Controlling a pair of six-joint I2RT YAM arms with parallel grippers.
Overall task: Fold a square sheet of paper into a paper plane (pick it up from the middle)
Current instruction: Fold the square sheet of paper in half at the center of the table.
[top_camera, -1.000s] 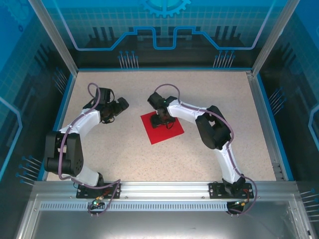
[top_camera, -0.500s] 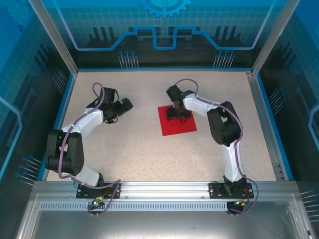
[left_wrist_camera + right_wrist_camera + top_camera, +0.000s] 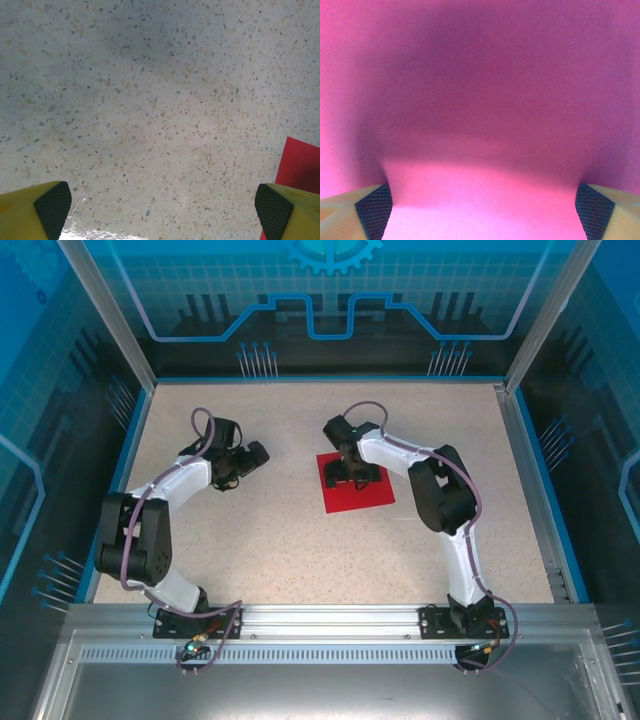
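The square sheet of paper (image 3: 358,490) lies flat on the speckled table, red face up, with no fold in it. My right gripper (image 3: 352,473) hangs right over the sheet's far half, pointing down. In the right wrist view the red sheet (image 3: 480,100) spreads under the gripper (image 3: 484,215), which is open with nothing between its fingertips. My left gripper (image 3: 252,455) is open over bare table to the left of the sheet. In the left wrist view, between the wide-set pads of the gripper (image 3: 162,210), I see bare table, with a corner of the sheet (image 3: 300,165) beside the right pad.
The speckled table (image 3: 250,540) is bounded by a blue rim and clear enclosure walls on the left, far and right sides. A metal rail (image 3: 330,620) with both arm bases runs along the near edge.
The right gripper slid the sheet to the right and turned it squarer to the table, then opened wider. The left gripper crept slightly right, staying open.
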